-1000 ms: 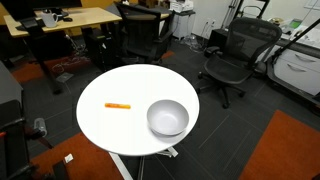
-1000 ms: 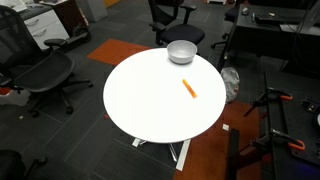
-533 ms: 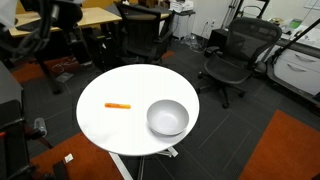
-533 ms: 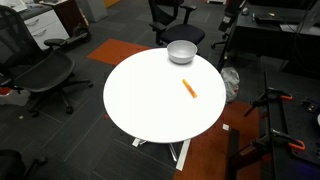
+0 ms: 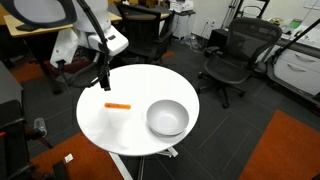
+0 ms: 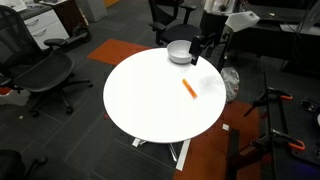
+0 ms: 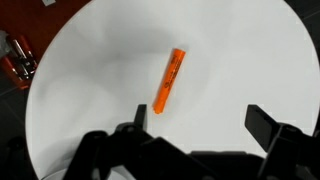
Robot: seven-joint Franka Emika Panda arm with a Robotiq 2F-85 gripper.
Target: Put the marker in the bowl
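Half a second ago my arm [image 5: 72,42] only showed at the corner of the frame. Now it has swung in over the table [image 5: 135,85], and in both exterior views it hangs above the table's edge on the marker's side. The jaws are spread wide and hold nothing. In the wrist view the two fingers [image 7: 262,122] stand apart with bare table [image 7: 235,60] between them. The marker [image 7: 170,80] lies just beyond them, flat and slanted, touching neither. The marker [image 5: 118,106] has not moved since the earlier frames and lies a little in from the edge, apart from the bowl [image 5: 167,118]. The bowl [image 6: 181,52] also sits where it was, upright and close to the table's edge.
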